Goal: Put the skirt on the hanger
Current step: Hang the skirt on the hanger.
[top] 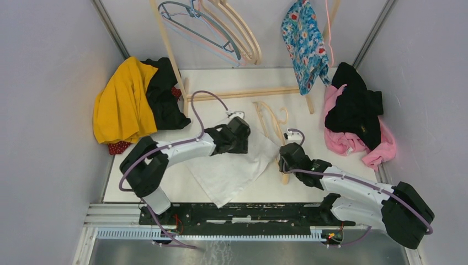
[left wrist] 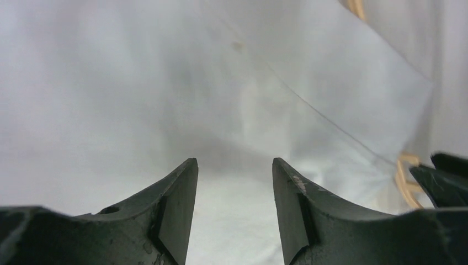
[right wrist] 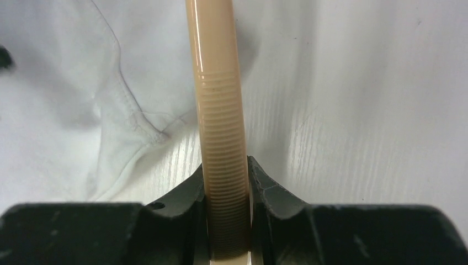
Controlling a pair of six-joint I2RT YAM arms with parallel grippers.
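Left gripper (left wrist: 233,164) hovers parted over the skirt (top: 226,174); right gripper (right wrist: 225,165) reaches low, clamping the hanger (right wrist: 215,66).

Soft, even overhead light makes the desk (top: 243,80) bright, without glare. On the white skirt (left wrist: 165,83), a dim grey shadow lies just ahead of the left pincer (left wrist: 234,161), and the cloth there looks washed-out and blurred. Beside the skirt, the hanger (right wrist: 221,110) shows sharp ribbing, but its far end is soft.
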